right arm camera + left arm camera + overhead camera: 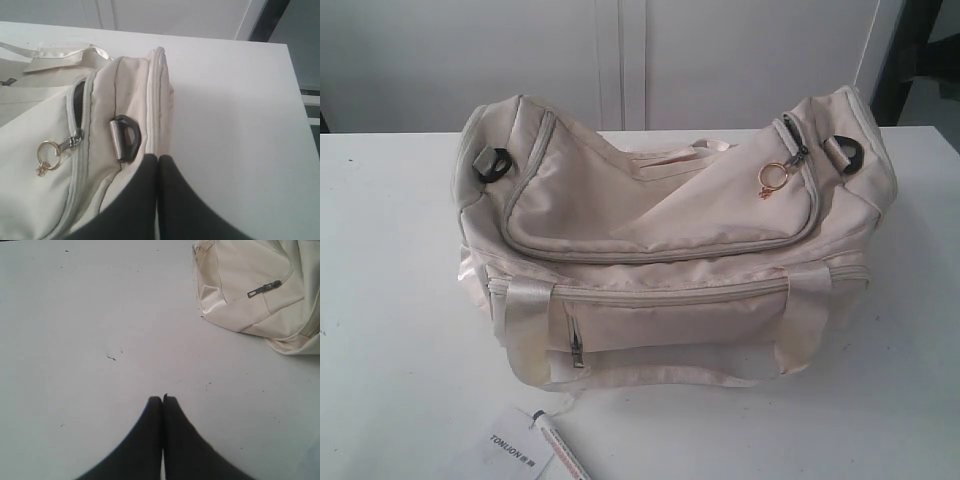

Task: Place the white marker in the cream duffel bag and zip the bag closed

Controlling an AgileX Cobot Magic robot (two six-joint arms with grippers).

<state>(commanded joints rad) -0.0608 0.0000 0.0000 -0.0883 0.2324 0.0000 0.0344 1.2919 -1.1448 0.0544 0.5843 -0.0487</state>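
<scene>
- The cream duffel bag (660, 240) is laid on the white table (400, 380).
- Its gold ring pull (770, 178) is seen near the bag's end, beside a black ring (127, 142).
- The left gripper (162, 399) is closed tight on nothing, well apart from the bag.
- The right gripper (157, 158) is likewise closed and empty, high up and well clear of that black ring.

The cream duffel bag (660, 240) fills the middle of the desk (400, 300) and is the one large obstacle on it. Bare desk lies open on either side of the bag, while behind it only a narrow strip runs to the white wall (740, 60). A paper tag (520, 445) lies just in front of the bag, at the near edge. The top zip is almost shut, with a short dark slit above the gold ring pull (771, 177). The left tool (163, 398) hangs over bare desk, apart from the bag. The right tool (158, 157) is high up, off to the right of the bag.
</scene>
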